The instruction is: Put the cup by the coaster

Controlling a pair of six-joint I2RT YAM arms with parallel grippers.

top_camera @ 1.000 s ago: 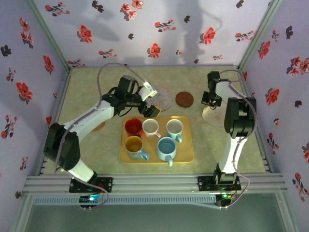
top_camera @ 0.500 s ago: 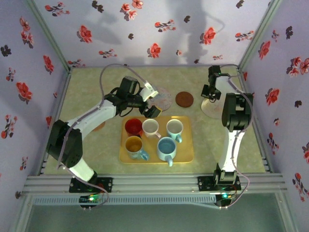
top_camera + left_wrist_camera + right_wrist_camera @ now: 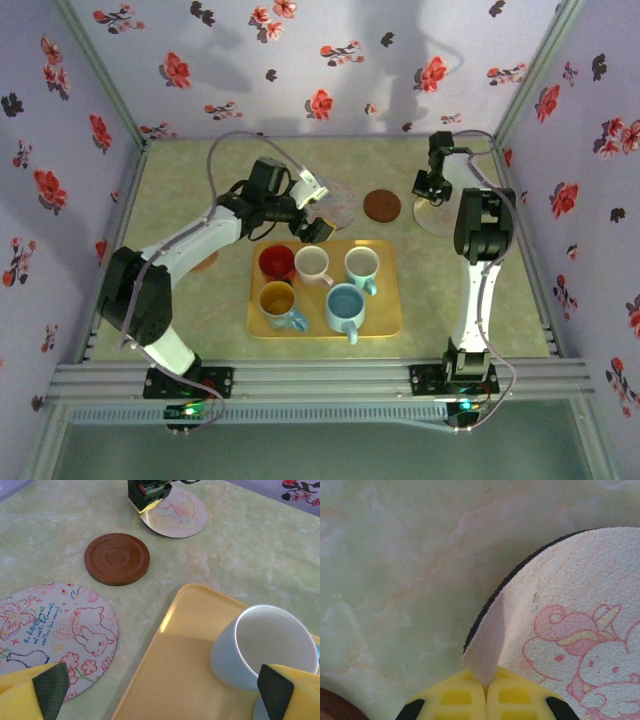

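Note:
Several cups stand on a yellow tray (image 3: 385, 318): red (image 3: 276, 262), cream (image 3: 313, 264), pale blue (image 3: 361, 266), orange (image 3: 277, 299) and blue (image 3: 345, 305). My left gripper (image 3: 312, 228) hangs open over the tray's far edge, beside the cream cup. In the left wrist view its yellow fingers (image 3: 162, 687) frame bare tray, with a pale cup (image 3: 265, 647) by the right finger. My right gripper (image 3: 487, 685) is shut on the curled-up edge of a pink cartoon coaster (image 3: 570, 630), which lies at the back right (image 3: 442, 220).
A brown round coaster (image 3: 381, 205) (image 3: 116, 558) lies between a printed bunny coaster (image 3: 338, 203) (image 3: 55, 625) and the pinched coaster. Another brownish disc (image 3: 206, 262) peeks out under the left arm. Floral walls close in the table on three sides.
The right gripper has moved back toward the far wall, still pinching the coaster's edge. The left arm has barely shifted.

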